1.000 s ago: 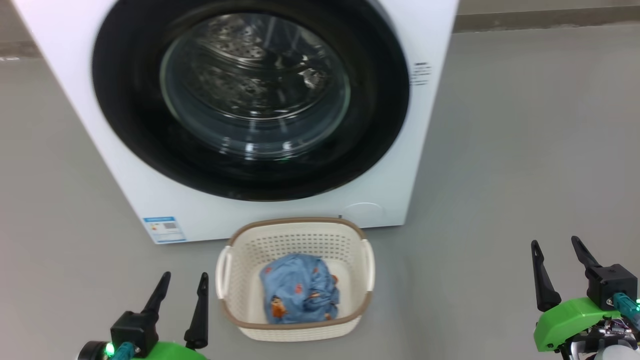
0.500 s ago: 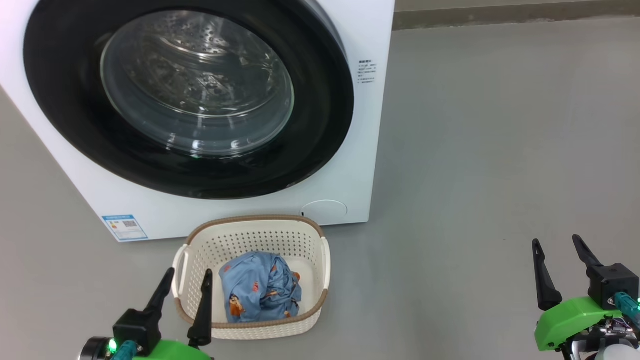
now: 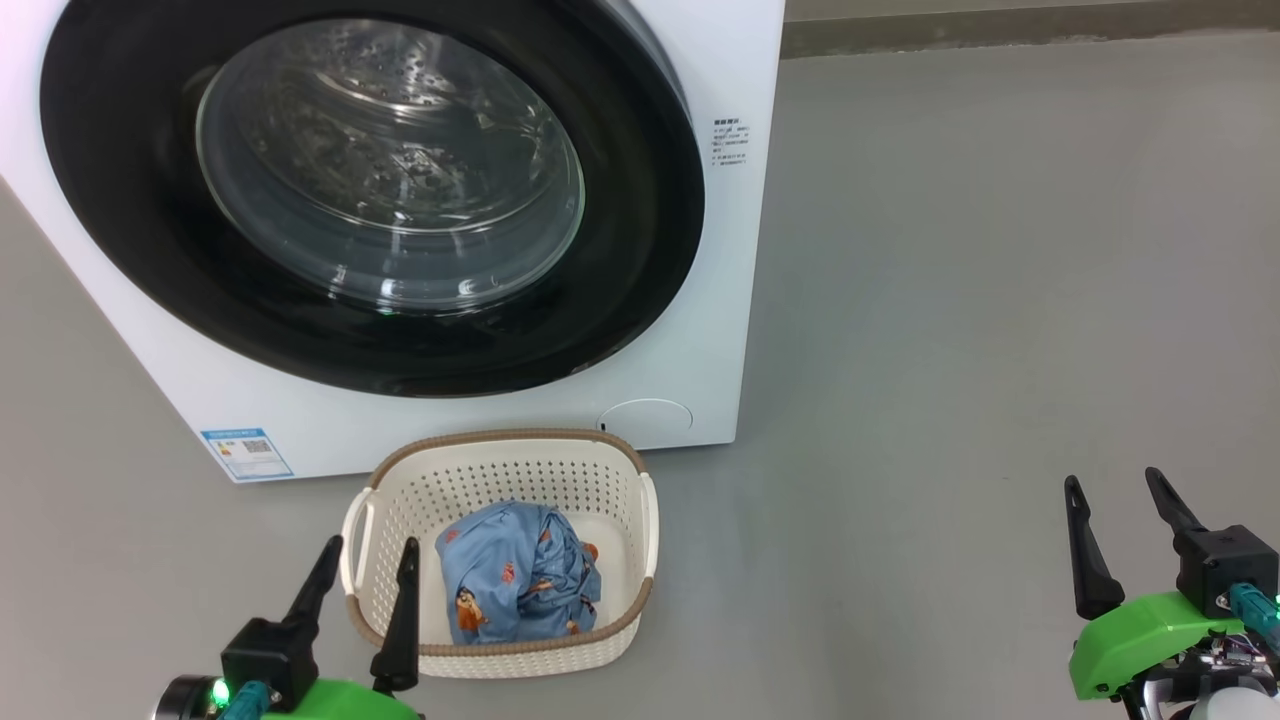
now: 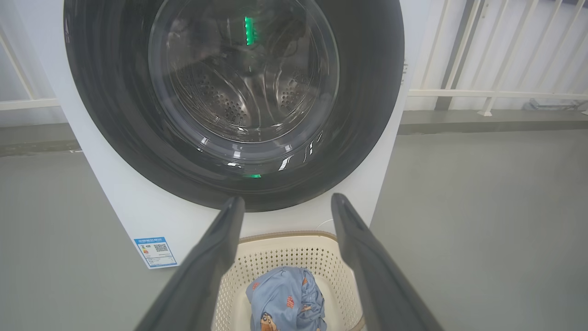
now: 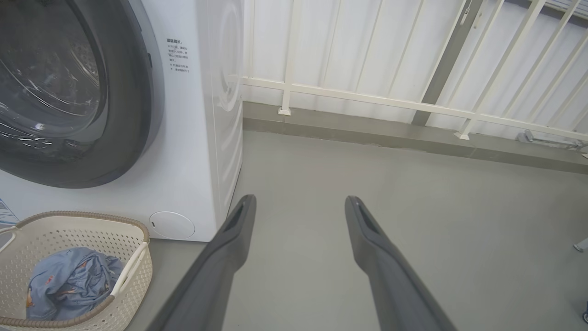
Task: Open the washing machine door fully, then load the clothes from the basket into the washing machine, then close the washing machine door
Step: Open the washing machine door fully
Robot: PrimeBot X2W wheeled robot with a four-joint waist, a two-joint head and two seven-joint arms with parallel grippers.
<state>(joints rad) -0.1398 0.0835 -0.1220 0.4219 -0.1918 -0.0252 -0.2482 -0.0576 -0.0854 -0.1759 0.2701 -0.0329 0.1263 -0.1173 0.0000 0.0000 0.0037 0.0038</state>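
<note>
Before shut washing machine door [image 3: 390,170], my left gripper [image 3: 370,548], right gripper [image 3: 1113,482] both spread (nothing held); basket [image 3: 500,440] close beneath, so door swing may knock it.

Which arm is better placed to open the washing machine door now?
Probably the left. The left gripper, open, points straight at the closed washing machine door, near the basket. The right gripper, also open, faces bare floor beside the washing machine. Which side the door opens from, I cannot tell.
</note>
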